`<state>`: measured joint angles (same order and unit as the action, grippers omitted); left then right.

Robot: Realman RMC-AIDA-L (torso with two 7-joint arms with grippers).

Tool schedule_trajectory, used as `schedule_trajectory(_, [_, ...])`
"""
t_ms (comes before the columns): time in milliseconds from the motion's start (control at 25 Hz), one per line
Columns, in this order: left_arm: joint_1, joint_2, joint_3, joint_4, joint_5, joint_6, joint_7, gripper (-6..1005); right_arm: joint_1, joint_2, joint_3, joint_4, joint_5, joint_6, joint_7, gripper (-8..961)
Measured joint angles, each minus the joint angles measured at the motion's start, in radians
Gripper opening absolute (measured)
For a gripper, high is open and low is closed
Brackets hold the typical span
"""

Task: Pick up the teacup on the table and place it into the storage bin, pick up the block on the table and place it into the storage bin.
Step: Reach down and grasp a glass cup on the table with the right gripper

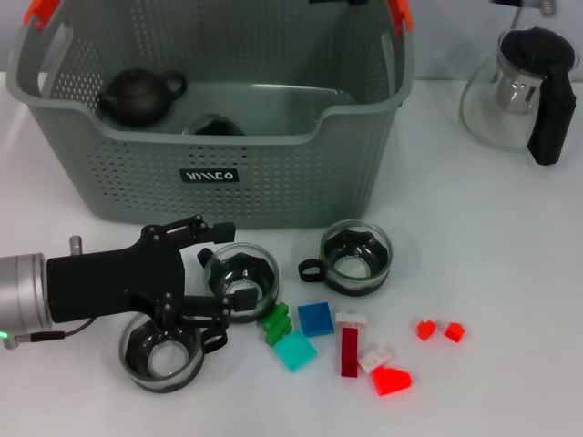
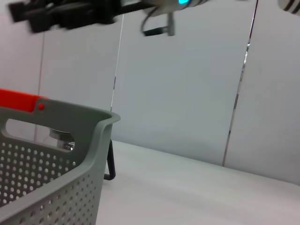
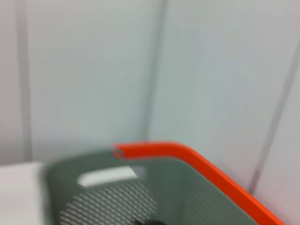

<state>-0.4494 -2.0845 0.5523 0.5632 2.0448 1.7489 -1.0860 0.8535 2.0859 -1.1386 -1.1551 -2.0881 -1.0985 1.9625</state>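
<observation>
The left arm reaches in from the left edge of the table, near its front, lying nearly level over the surface. Its silver forearm ends in a black wrist block, and a thin cable runs along the underside near the silver section. The left gripper (image 1: 219,273) points toward the middle of the table with its two black fingers spread wide apart, one finger (image 1: 202,229) on the far side and the other (image 1: 202,314) nearer the front edge. The fingers seem to sit well above the surface rather than resting on it, though the head view does not settle this. The right arm shows only in small parts at the top edge of the head view.
</observation>
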Motion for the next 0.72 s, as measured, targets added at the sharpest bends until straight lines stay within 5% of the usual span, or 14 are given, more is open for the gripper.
schedule_trajectory(440, [0.003,0.0,0.0,0.0,0.0,0.001,0.014,935,-0.273,-0.005,0.024,-0.351,0.153,-0.452,-0.033,657])
schedule_trajectory(720, [0.011,0.0,0.0,0.0,0.0,0.004,0.014,935,-0.289,-0.014,0.186,-0.377,0.179,-0.788,-0.02,650])
